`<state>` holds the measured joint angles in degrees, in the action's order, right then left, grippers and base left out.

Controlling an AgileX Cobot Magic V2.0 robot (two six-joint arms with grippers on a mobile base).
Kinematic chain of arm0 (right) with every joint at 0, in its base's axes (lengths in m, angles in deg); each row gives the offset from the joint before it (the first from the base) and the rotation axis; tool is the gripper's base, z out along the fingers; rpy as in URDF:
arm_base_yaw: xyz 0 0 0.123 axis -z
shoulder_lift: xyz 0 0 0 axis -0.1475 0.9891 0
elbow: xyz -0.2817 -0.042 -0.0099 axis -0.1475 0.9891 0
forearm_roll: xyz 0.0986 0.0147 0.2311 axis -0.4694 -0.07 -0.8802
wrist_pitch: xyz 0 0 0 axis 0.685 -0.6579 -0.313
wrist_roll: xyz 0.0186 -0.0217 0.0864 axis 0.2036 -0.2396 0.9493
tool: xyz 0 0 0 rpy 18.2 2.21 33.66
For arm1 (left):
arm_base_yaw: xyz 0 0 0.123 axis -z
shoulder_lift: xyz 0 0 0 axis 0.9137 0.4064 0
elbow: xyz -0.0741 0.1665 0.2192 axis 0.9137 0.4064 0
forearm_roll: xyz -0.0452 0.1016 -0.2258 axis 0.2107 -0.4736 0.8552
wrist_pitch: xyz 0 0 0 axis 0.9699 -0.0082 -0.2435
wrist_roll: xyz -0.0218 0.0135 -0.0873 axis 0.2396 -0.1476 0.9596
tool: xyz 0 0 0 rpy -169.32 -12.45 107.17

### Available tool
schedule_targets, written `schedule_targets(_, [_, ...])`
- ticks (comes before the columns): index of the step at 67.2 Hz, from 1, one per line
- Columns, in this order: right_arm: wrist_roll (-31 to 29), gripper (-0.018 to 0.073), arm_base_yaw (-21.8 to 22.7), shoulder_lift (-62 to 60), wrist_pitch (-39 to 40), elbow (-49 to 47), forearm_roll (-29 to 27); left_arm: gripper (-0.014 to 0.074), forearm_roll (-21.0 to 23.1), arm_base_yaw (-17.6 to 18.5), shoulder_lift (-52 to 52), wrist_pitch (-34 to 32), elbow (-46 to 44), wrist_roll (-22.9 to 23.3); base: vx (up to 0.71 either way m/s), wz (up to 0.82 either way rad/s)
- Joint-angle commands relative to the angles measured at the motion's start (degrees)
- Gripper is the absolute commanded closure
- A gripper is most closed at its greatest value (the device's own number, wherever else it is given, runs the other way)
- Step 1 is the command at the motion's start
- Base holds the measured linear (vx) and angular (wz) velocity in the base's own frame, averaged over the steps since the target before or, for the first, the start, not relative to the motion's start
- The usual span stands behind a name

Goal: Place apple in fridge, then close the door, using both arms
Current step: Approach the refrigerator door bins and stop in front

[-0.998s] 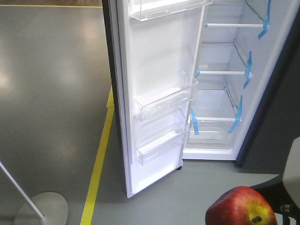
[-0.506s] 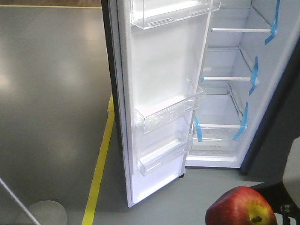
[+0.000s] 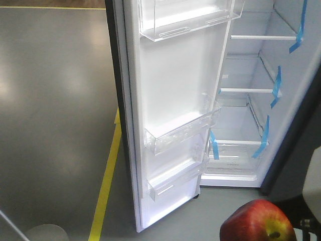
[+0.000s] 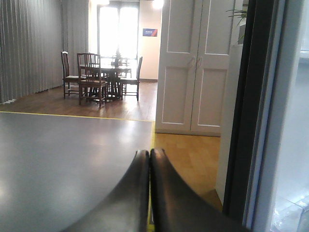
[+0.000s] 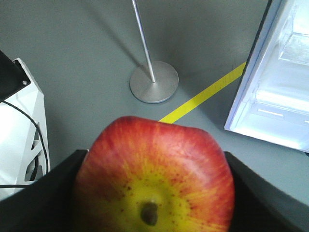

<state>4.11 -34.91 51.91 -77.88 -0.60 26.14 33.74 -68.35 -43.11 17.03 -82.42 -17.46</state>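
Note:
The red apple (image 3: 257, 222) with a yellow stem hollow sits at the bottom right of the front view, held by my right gripper. In the right wrist view the apple (image 5: 157, 176) fills the lower middle between the two black fingers (image 5: 43, 198). The fridge (image 3: 246, 100) stands open ahead, white inside with glass shelves and blue tape strips. Its door (image 3: 170, 105) is swung wide, showing clear plastic bins. My left gripper (image 4: 148, 153) is shut and empty, pointing past the door's dark edge (image 4: 244, 111).
A yellow floor line (image 3: 106, 186) runs along the grey floor left of the door. A metal stand with a round base (image 5: 153, 87) is on the floor. A white cabinet (image 4: 193, 67) and a dining table with chairs (image 4: 101, 75) lie beyond.
The fridge and door have grown larger and shifted down and right in the front view. The stand base has slid toward the bottom left corner. The apple stays held.

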Motion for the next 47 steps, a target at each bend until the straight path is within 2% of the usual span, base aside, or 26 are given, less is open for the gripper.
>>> schedule_targets(1, [-0.49,0.0445,-0.04,-0.28,3.45,-1.58,-0.53,0.0603,0.08,0.0,-0.83,-3.95,-0.85,0.66,0.1,-0.01])
schedule_targets(47, [-0.49,0.0445,-0.04,-0.28,3.45,-1.58,-0.53,0.0603,0.08,0.0,-0.83,-3.95,-0.85,0.66,0.09,-0.02])
